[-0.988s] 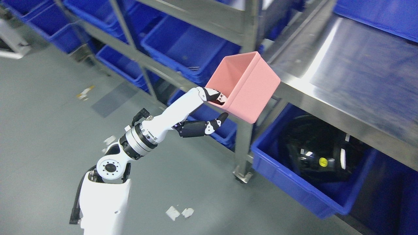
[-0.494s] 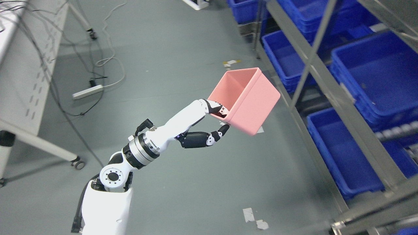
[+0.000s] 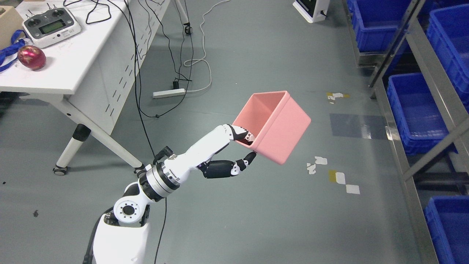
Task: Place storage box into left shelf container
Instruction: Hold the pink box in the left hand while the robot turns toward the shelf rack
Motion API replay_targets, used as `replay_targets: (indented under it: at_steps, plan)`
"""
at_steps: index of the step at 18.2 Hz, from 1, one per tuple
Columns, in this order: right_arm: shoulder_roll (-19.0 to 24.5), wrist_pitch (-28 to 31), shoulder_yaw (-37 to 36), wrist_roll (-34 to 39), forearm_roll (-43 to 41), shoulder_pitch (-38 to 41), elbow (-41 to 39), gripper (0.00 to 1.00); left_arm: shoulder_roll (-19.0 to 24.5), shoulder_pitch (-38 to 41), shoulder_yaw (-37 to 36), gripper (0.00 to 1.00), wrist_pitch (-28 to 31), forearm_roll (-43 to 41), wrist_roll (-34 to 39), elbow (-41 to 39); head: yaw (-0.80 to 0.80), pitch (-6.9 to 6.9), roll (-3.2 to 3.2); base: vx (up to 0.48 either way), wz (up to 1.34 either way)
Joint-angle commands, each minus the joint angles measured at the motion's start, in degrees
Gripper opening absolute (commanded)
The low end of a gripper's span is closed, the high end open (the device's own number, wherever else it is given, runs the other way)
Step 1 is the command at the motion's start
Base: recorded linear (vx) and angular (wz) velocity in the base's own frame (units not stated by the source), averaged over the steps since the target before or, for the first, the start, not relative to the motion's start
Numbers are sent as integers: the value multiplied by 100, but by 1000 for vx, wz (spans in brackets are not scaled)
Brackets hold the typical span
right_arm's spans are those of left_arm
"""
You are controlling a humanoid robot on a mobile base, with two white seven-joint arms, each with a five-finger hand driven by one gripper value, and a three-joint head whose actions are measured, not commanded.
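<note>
Left hand [image 3: 240,152] grips pink storage box [image 3: 273,126] by its near wall, tilted, held above grey floor [image 3: 256,220]. Blue shelf bins [image 3: 414,106] right; white table [image 3: 69,69] left, remote controller [image 3: 51,26] and red ball [image 3: 32,57] on top.

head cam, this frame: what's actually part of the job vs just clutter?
Job:
- pink storage box, empty, held tilted above the floor
- left hand, gripping the box's near wall
- blue shelf bins on the metal rack, right edge

Clutter:
- white table with remote controller and red ball
- power strip and cables
- tape scraps on the floor
</note>
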Motion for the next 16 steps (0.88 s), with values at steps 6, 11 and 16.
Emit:
replay_targets:
  at_steps: [6,11,16]
  plan:
    - [-100,-3,0,1022,-18,150,-100,100,100,213,163,1,-9,0,-2,2,0,0,0,357,170]
    - [-100,-3,0,1022,-18,150,-100,100,100,222,145,1,52,0,7,11,0,0,0,468,33]
    - [-100,-3,0,1022,-18,150,-100,100,100,178,110,1,78,0,7,37,0,0,0,561,-182]
